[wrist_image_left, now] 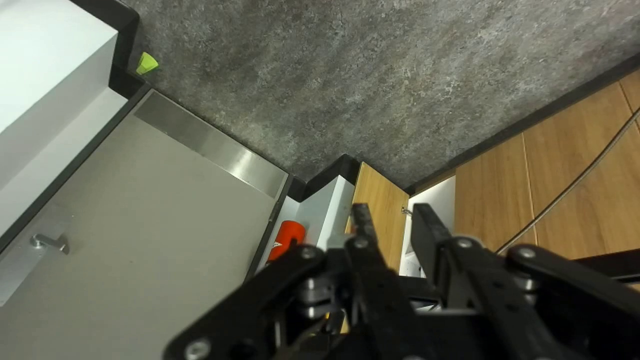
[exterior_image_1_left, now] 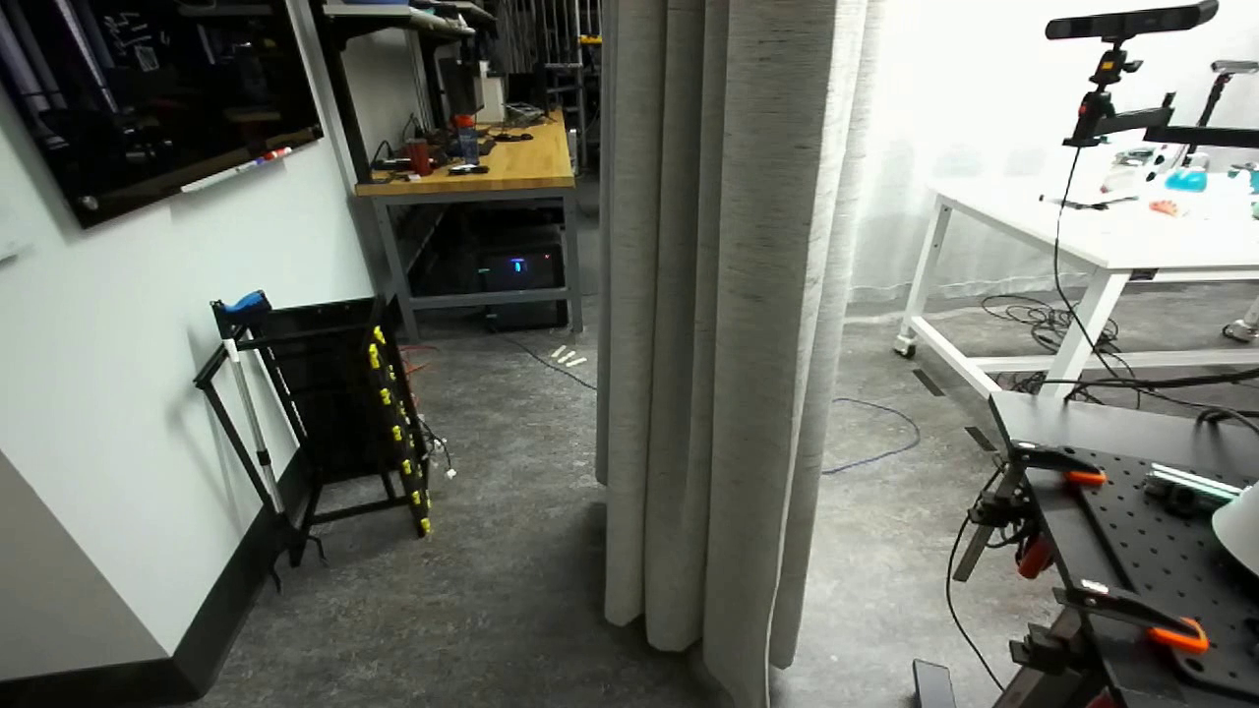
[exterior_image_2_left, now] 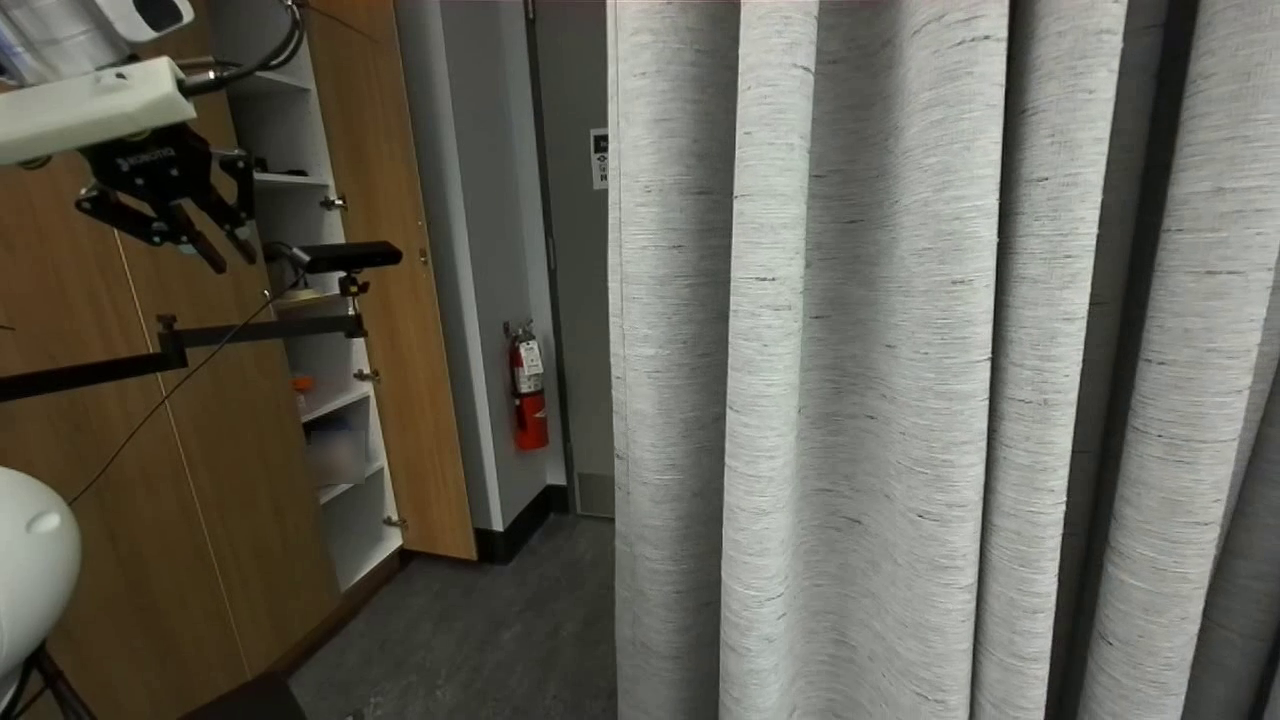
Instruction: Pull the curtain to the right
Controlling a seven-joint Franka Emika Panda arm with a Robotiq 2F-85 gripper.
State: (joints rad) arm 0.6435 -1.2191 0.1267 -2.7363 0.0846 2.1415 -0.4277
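Hanging in upright pleats, the light grey curtain (exterior_image_1_left: 723, 344) filled the middle of an exterior view, its hem close to the floor (exterior_image_1_left: 492, 610). Seen there, it stood nearer the camera than the wood-topped counter (exterior_image_1_left: 536, 162) and just past that counter's right edge. On its other side were a white table (exterior_image_1_left: 1111, 231), one corner toward the camera, and a black bench (exterior_image_1_left: 1043, 423) with two orange-tipped clamps (exterior_image_1_left: 1180, 634) along its left edge. A red cup (exterior_image_1_left: 419, 157) and a blue bottle (exterior_image_1_left: 467, 143) were near the front left corner of the counter; below that corner, a black-and-yellow frame (exterior_image_1_left: 339, 393) stood by the white wall (exterior_image_1_left: 98, 344).

The gripper (exterior_image_2_left: 233, 260) hung in the air in an exterior view, well apart from the curtain, its fingers (exterior_image_2_left: 205, 246) spread and a gap showing between the tips. A red fire extinguisher (exterior_image_2_left: 530, 390) and an open cabinet door (exterior_image_2_left: 415, 400) appeared between it and the pleats, which took up the right part of that view. The wrist view showed the same gap, with a grey door (wrist_image_left: 165, 225) at the left and a yellow-green wedge (wrist_image_left: 146, 63) on the floor just beside the dark baseboard (wrist_image_left: 125, 40).
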